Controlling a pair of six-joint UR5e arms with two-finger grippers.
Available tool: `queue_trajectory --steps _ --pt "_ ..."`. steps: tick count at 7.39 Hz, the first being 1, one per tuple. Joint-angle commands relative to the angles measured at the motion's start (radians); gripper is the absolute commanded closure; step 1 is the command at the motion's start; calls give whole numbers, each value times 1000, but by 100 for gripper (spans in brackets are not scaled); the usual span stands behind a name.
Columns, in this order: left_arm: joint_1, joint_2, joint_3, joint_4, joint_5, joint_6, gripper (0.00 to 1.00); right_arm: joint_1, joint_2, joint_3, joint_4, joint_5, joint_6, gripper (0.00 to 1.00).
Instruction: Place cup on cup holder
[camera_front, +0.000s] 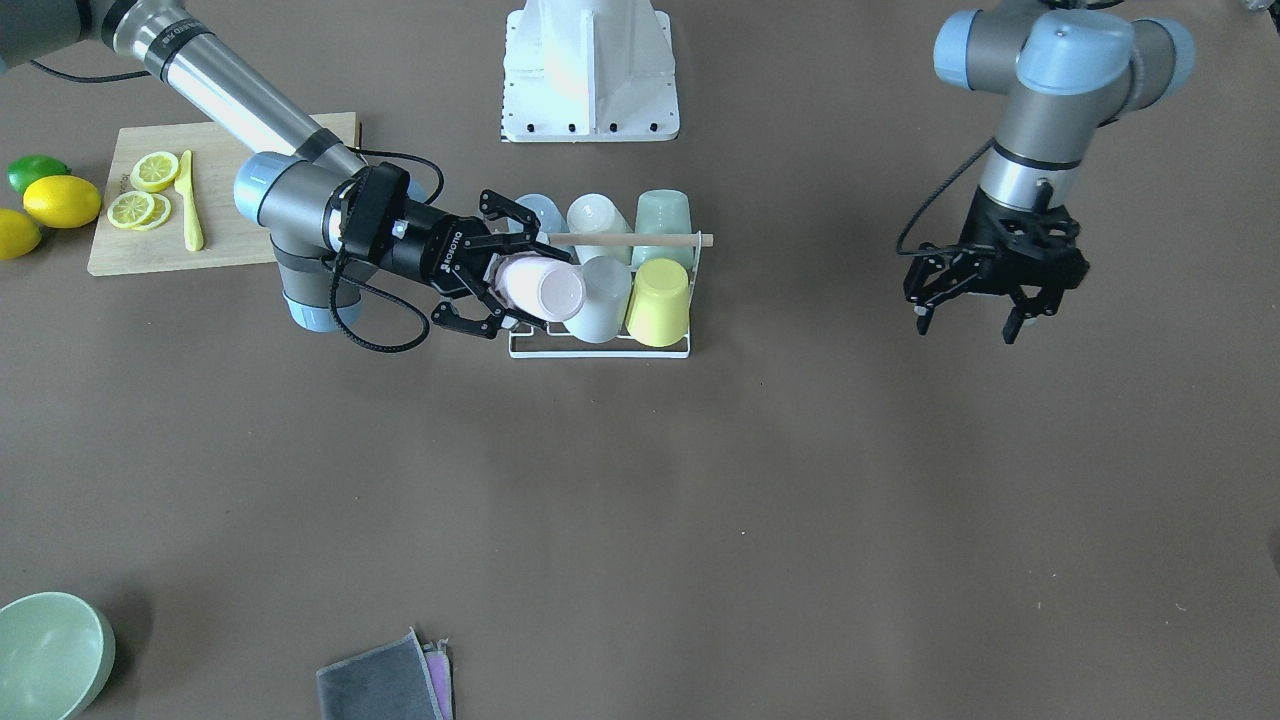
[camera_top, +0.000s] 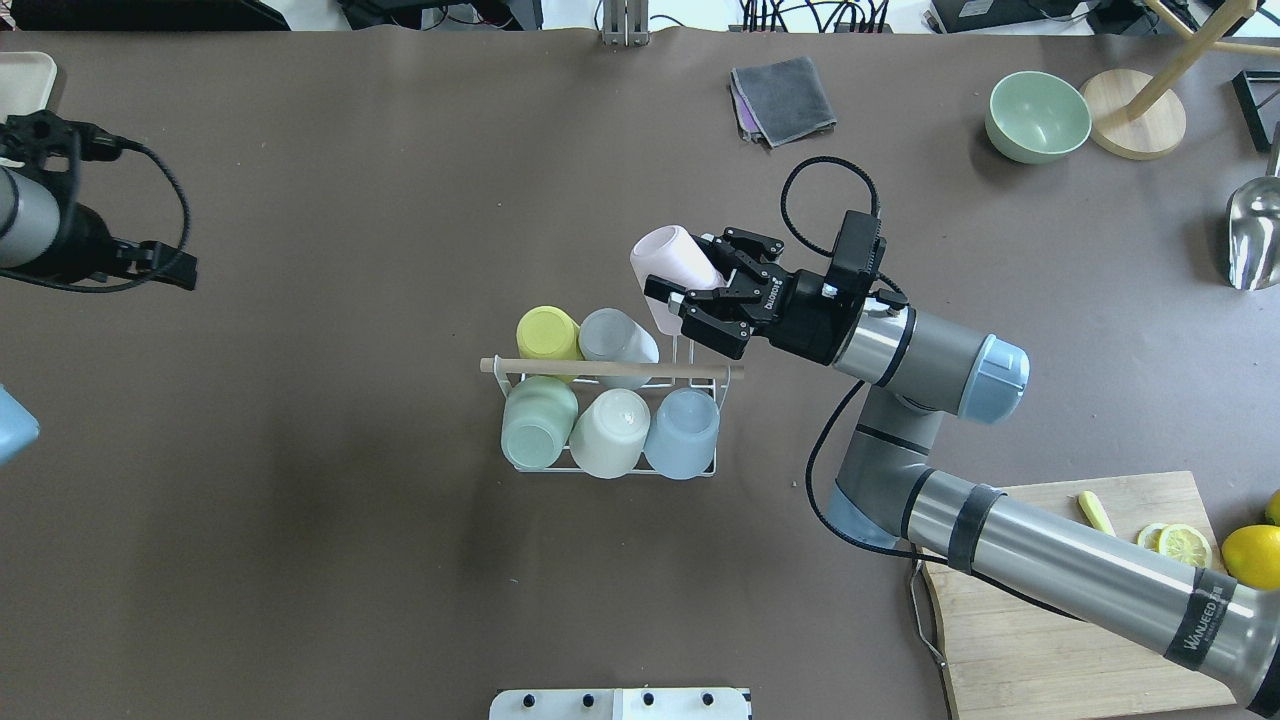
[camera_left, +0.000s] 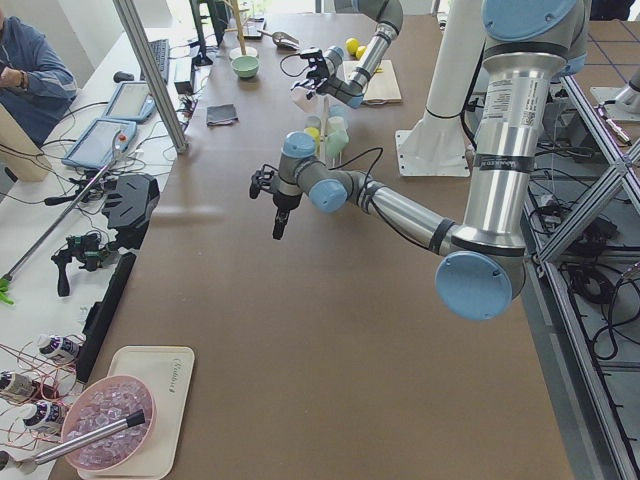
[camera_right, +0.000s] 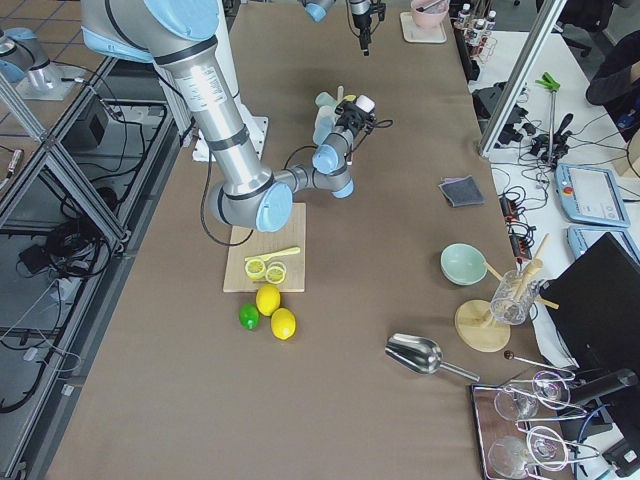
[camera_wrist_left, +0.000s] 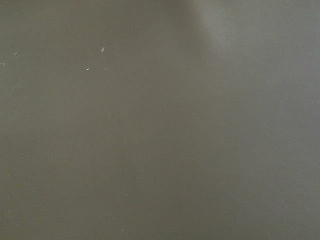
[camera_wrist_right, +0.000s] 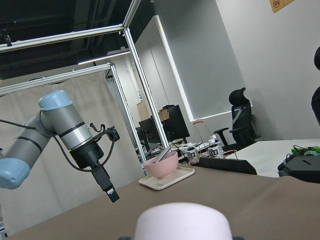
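— Overhead exterior first: what is the right gripper (camera_top: 693, 278) doing?

— Its jaws are pinching a pink cup (camera_top: 670, 256), just above the middle of the frame. The cup is tilted, with its closed end pointing to the upper left. It sits over the upper right corner of the cup holder (camera_top: 714, 470), just beside a grey-white cup (camera_top: 617, 335). I cannot tell whether it rests on a prong.

— And the other places on the holder?

— Five upturned cups. A yellow cup (camera_top: 546, 332) and the grey-white one stand above the wooden rod (camera_top: 610, 368). A green cup (camera_top: 538, 422), a white cup (camera_top: 610, 432) and a blue cup (camera_top: 683, 432) stand below it.

— Any writing?

— "ROBOTIQ" in white on the black gripper body. A black band on the right arm (camera_top: 1050, 565), at the lower right of the frame, carries white letters that look like "WANJEED", though I wouldn't swear to it.

— The left gripper (camera_front: 966, 328)?

— In the exterior front-facing view it hangs at the right of the frame, jaws spread wide, well apart from the holder. Its wrist camera shows brown table (camera_wrist_left: 160, 120).

— What else is there?

— At the upper left of that front view is a wooden cutting board (camera_front: 225, 250) with lemon slices (camera_front: 140, 195) and a yellow knife (camera_front: 188, 200). Two lemons (camera_front: 62, 200) and a lime (camera_front: 35, 172) lie beside it. A green bowl (camera_front: 50, 655) is at the lower left, and a grey cloth (camera_front: 380, 680) lies at the bottom edge.
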Motion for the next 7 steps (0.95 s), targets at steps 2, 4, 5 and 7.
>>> queue_trajectory --steps 2,4,5,7 --pt "-249 69 96 151 -254 189 2 -9 -1 0 12 2 -2 100" --pt "-420 71 184 363 -326 608 2 -23 -10 0 26 2 -4 100" --pt "-457 74 191 403 -347 642 2 -28 -15 -1 35 2 -7 100" --pt "-494 89 197 429 -405 647 2 -29 -29 -1 58 3 -7 100"
